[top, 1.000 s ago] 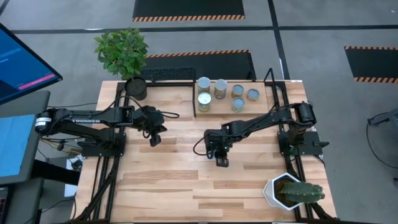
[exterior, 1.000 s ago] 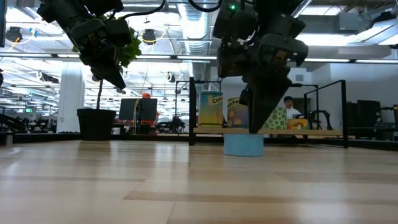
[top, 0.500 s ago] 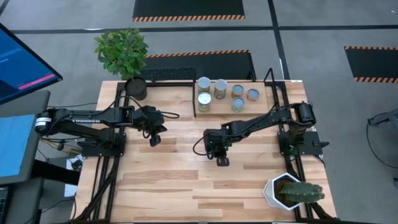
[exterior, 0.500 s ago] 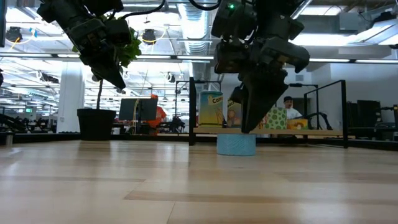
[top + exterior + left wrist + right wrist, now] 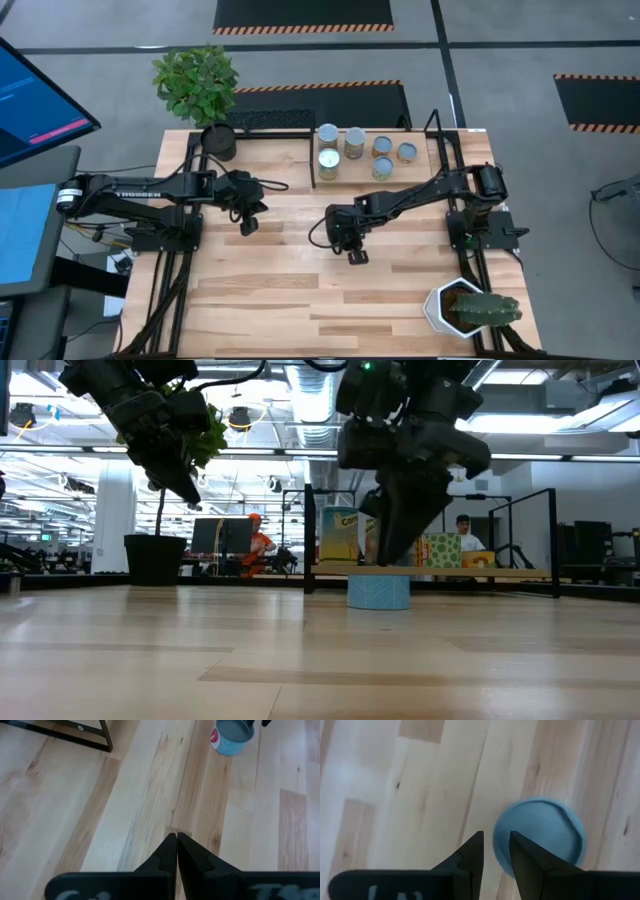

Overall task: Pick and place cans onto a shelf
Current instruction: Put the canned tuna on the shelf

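Right, from above the right gripper [image 5: 356, 256] hung mid-desk, nearer than the shut left gripper [image 5: 247, 226], low down the upright blue can [image 5: 379, 592] stood before the shelf [image 5: 430, 571], and its wrist showed narrowly parted fingers beside that can [image 5: 539, 834] on bare desk [image 5: 395, 810].

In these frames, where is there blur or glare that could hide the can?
Right wrist view: the blue can looks soft, behind the right gripper. Low view: bright ceiling lights leave both arms as dark shapes, and the can is in plain view. High view: evenly lit, can hidden under the arm. Left wrist view: can sharp.
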`<state>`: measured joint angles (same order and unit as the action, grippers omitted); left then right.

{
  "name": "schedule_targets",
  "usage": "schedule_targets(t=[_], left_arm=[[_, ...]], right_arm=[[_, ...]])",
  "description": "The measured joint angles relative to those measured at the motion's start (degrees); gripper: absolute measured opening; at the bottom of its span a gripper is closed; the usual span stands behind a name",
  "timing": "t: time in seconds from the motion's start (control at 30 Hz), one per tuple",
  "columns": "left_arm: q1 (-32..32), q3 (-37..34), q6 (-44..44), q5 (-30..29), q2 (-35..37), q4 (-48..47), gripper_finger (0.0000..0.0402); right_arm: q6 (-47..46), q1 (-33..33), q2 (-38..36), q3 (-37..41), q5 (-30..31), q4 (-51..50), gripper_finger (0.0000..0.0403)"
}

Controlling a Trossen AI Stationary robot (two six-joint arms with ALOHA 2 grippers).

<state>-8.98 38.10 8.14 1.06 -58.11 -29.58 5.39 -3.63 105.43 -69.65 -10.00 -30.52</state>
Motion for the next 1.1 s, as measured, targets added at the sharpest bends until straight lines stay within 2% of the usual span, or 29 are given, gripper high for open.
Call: schedule_targets(t=[0.27, 0.57, 1.1], left_arm=[[0.00, 0.01, -0.02, 0.00, 0.00, -0.57, 0.0000], [-0.01, -0.01, -0.45, 0.00, 0.00, -0.95, 0.0000], [0.01, -0.01, -0.17, -0.09, 0.00, -1.44, 0.0000]], right_arm=[[1.89, 0.38, 0.13, 0.48, 2.60, -0.31, 0.0120], [2.58, 0.17, 3.37, -0.13, 2.14, -0.29, 0.0120], [1.71, 0.51, 2.64, -4.83, 1.25, -3.59, 0.0120]])
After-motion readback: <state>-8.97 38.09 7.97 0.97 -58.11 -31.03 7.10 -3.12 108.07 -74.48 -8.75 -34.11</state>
